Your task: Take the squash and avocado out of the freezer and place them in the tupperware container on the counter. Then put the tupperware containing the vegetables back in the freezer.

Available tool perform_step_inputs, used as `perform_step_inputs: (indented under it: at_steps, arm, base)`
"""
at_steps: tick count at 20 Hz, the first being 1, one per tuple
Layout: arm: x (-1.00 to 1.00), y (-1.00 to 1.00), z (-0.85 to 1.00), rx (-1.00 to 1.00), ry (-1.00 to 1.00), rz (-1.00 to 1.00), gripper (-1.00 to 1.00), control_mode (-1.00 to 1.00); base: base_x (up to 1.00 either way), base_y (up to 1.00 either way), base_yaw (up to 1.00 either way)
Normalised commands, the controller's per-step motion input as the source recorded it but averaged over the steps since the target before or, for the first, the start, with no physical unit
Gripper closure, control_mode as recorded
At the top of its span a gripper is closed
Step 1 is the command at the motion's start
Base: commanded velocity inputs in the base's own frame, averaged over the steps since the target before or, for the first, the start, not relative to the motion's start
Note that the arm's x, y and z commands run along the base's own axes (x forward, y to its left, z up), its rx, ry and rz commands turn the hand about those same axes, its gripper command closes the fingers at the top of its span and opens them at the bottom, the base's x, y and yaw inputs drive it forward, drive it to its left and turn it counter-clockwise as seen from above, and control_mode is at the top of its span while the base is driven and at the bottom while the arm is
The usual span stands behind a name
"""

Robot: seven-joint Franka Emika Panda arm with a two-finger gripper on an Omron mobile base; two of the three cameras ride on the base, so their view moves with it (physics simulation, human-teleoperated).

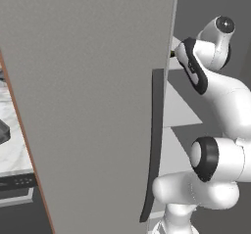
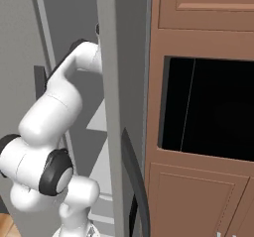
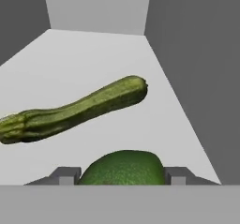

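Observation:
In the hand view, the green avocado (image 3: pixel 123 168) sits between my two grey fingertips, and the gripper (image 3: pixel 123 175) is shut on it, with a finger (image 3: pixel 67 175) pressed against each side. The long green squash (image 3: pixel 75 110) lies slantwise on the pale freezer shelf (image 3: pixel 93 63) just beyond the avocado. In the left base view, my arm reaches past the open grey freezer door (image 1: pixel 88 105) into the freezer. A dark grey tupperware container (image 1: pixel 3 131) shows partly at the left edge, on the marble counter (image 1: pixel 12 154).
The freezer's grey walls (image 3: pixel 197 68) close in the shelf on both sides and at the back. The door's long dark handle (image 1: pixel 156 145) hangs beside my arm. Brown cabinets (image 2: pixel 198 13) with a black recess (image 2: pixel 208 107) stand to the right of the freezer.

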Motion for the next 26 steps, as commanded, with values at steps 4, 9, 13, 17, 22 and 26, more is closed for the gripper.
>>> perform_step_inputs:
  at_steps: [4,9,13,17,22,26]
  arm:
    - [-1.0,0.0,0.05,0.0,-0.13,-0.01,1.0,-1.0]
    - [-1.0,0.02,0.13,0.0,-0.07,-0.02,1.0,-1.0]
    - [-1.0,0.23,0.0,0.0,0.0,0.0,1.0,-1.0]
    - [-1.0,0.47,0.0,0.0,0.01,0.0,1.0,-1.0]
    - [-0.88,0.51,0.0,0.02,0.06,0.0,1.0,-1.0]
    - [-0.65,0.28,0.0,0.03,0.13,-0.01,1.0,-1.0]
  base:
    - [0.0,0.0,0.0]
    - [0.0,0.0,0.0]
    - [0.0,0.0,0.0]
    - [0.0,0.0,0.0]
    - [0.0,0.0,0.0]
    - [0.0,0.0,0.0]
